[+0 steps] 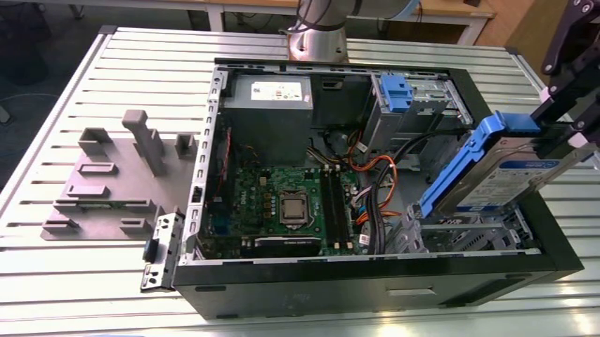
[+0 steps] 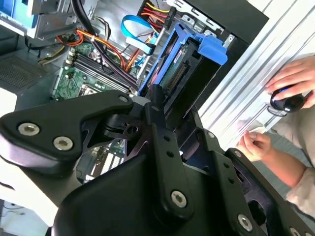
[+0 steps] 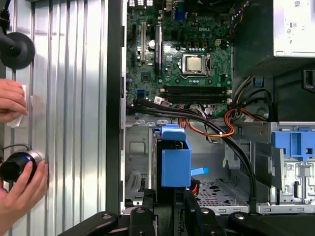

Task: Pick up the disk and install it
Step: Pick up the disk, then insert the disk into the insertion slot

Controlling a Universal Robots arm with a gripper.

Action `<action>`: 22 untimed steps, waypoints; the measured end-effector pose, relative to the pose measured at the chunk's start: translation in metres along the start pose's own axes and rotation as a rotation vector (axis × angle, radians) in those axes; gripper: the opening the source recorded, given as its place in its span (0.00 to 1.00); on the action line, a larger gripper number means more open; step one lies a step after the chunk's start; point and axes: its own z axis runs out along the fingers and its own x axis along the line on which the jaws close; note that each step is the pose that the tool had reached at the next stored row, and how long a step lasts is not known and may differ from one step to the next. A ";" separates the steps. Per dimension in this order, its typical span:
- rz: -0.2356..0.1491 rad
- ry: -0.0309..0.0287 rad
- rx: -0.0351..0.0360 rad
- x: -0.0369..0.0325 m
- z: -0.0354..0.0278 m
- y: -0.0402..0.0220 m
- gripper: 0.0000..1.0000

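Am holding disk (image 1: 506, 179) in my gripper (image 1: 563, 137), fingers clamping its upper end. Disk is hanging tilted over computer case (image 1: 375, 281), at corner on exterior view's right, blue carrier edge facing inward. Lower end is sitting near metal bay (image 1: 468, 235); cannot tell if touching. Motherboard (image 1: 291, 203) is lying on case floor. Person's hand (image 3: 17, 184) is resting on table (image 1: 94, 295) beside case.
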 end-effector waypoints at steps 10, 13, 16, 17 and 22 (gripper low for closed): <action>0.013 0.0008 0.0005 0.0001 0.0038 -0.0003 0.35; 0.014 0.0007 0.0006 0.0001 0.0039 -0.0002 0.35; 0.014 0.0003 0.0006 0.0001 0.0045 -0.0002 0.35; 0.014 0.0004 0.0006 0.0002 0.0052 -0.0002 0.35; 0.015 0.0003 0.0006 0.0000 0.0065 0.0000 0.35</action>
